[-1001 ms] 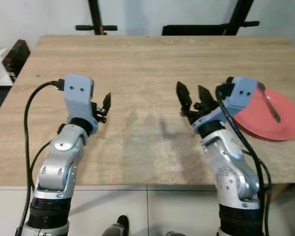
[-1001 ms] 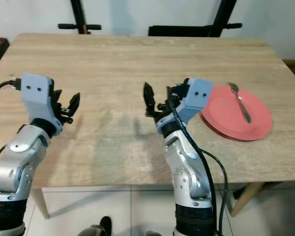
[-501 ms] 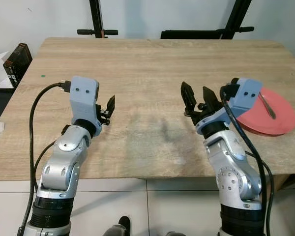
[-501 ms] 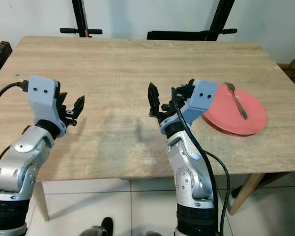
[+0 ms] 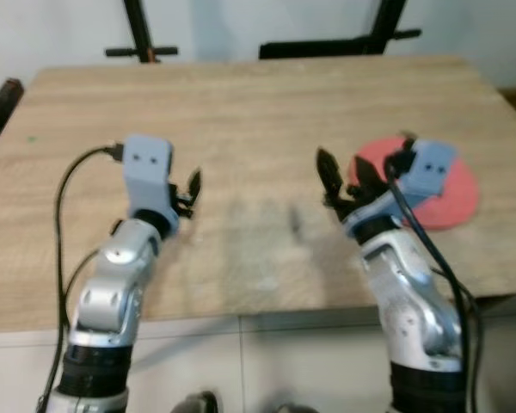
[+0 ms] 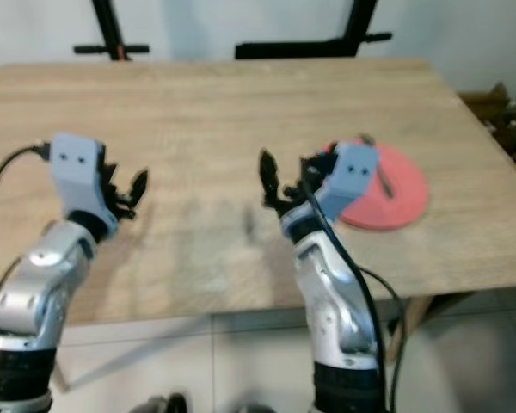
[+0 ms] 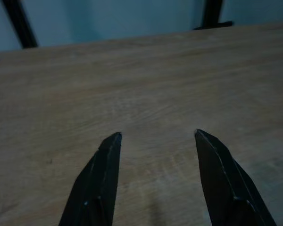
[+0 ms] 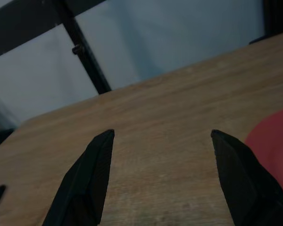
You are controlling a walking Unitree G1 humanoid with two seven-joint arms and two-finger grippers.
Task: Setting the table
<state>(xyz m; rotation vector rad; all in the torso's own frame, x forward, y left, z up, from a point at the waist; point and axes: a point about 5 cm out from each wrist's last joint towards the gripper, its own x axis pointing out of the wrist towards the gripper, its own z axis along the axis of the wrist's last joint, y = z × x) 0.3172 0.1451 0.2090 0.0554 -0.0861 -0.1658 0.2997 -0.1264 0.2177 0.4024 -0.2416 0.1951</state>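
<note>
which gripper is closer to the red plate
The right gripper: its wrist overlaps the red plate at the table's right side, while the left gripper hovers far off on the left.

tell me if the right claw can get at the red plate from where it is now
Probably yes. The right claw hangs open over the wooden table, just beside the red plate, with nothing between them. Its own wrist covers the plate's near edge, so it would have to turn toward it.
</note>
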